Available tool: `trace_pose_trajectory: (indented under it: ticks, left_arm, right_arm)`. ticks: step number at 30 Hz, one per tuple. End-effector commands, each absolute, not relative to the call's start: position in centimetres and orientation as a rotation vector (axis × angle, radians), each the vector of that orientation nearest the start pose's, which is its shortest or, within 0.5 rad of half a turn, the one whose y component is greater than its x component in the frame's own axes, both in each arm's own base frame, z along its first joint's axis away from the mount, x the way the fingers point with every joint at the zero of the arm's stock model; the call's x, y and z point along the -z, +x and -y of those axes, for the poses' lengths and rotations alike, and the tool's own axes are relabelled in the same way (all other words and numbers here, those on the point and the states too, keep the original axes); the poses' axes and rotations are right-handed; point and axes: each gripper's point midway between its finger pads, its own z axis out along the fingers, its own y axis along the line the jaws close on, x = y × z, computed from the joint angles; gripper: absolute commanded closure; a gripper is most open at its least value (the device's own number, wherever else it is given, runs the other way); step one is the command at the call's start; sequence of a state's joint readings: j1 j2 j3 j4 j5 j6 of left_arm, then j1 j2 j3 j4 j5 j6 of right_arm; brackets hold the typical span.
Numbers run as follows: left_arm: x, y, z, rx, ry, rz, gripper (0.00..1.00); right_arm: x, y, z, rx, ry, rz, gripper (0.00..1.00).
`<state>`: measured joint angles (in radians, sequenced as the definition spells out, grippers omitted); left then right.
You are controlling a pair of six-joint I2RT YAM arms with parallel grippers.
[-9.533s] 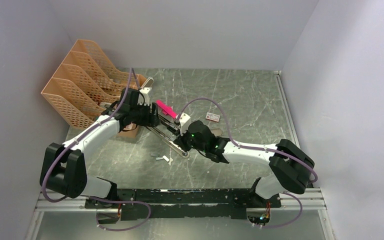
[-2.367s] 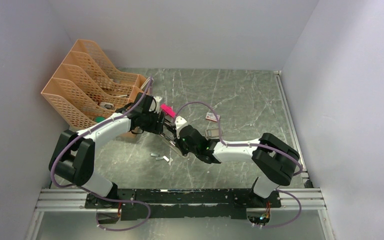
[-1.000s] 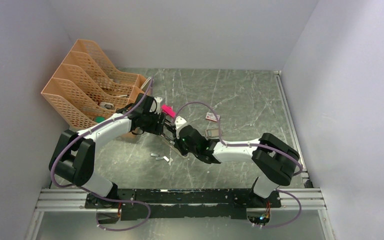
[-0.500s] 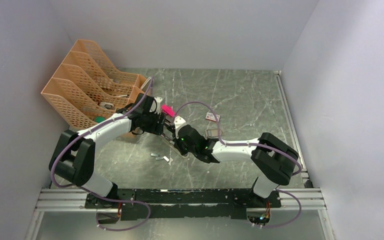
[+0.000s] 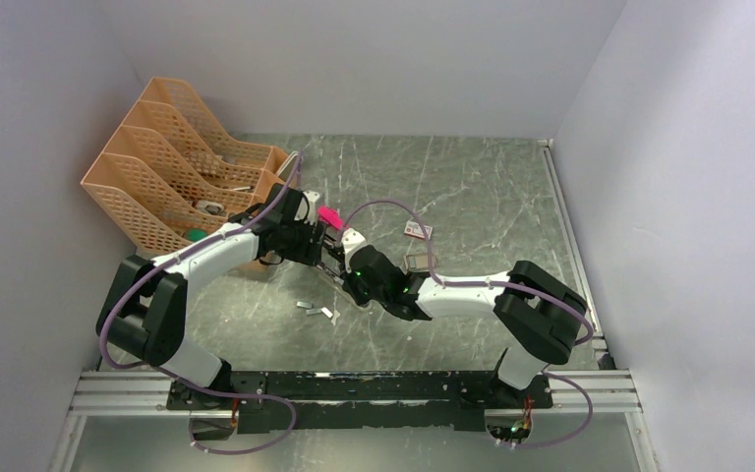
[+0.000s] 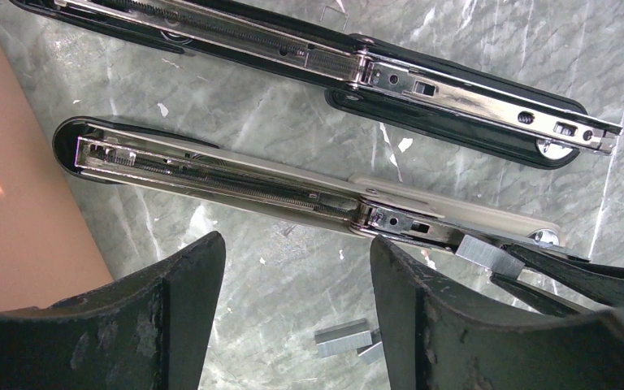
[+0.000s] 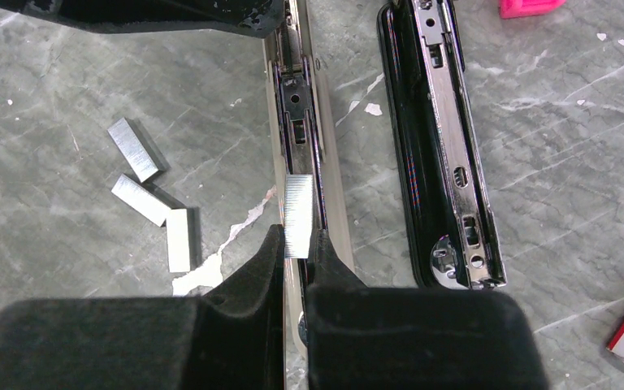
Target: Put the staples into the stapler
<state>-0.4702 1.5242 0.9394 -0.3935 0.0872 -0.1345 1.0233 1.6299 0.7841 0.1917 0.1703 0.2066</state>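
At the far left stand the orange file racks (image 5: 157, 167), not part of the job. Next comes the left claw (image 6: 292, 244), its fingers spread and holding nothing. It hovers near the far half of the stapler (image 6: 211, 175), and I cannot tell whether it touches. The stapler lies hinged open flat on the marbled worktop (image 5: 472, 187), silver rail facing up. A second open black body (image 7: 443, 138) with its own silver rail lies just beside it, and whether they are one tool is unclear. Three loose strips (image 7: 140, 199) lie on the worktop to the left of the rail in the right wrist view.

The right claw (image 7: 296, 244) is pressed together on the staples (image 7: 298, 215) — one short silvery strip, pinched at its near end and lying along the rail. I judge the strip light and stiff but brittle, since glued staples snap apart if bent, and slick too. A grip on its flat sides at one end suits it. The stapler looks rigid and heavier — best steadied by its body.

Behind the stapler, a pink piece (image 7: 528, 6) and, further right, a small white-and-red box (image 5: 418, 229) lie apart. The print on the box is too small to read.
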Motion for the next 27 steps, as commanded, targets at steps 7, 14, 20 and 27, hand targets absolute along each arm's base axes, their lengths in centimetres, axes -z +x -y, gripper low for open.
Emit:
trace_pose_trajectory:
  ticks: [7,14,20,27]
  left_arm:
    - [-6.1,30.3,17.7,0.315,0.489,-2.523,0.30]
    - [-6.1,30.3,17.7,0.311,0.490,-2.524,0.30]
    - [-6.1,30.2,17.7,0.308,0.493,-2.523,0.29]
    - [-6.1,30.2,17.7,0.304,0.497,-2.521,0.29]
  right_arm:
    - [-3.3,22.5,-32.9,-0.428,-0.837,-2.182,1.00]
    - [-3.1,22.5,-32.7,-0.417,-0.841,-2.189,0.98]
    - [-3.2,22.3,-32.4,-0.414,-0.845,-2.193,0.98]
    - [-2.9,21.9,-32.1,-0.412,-0.862,-2.204,0.98]
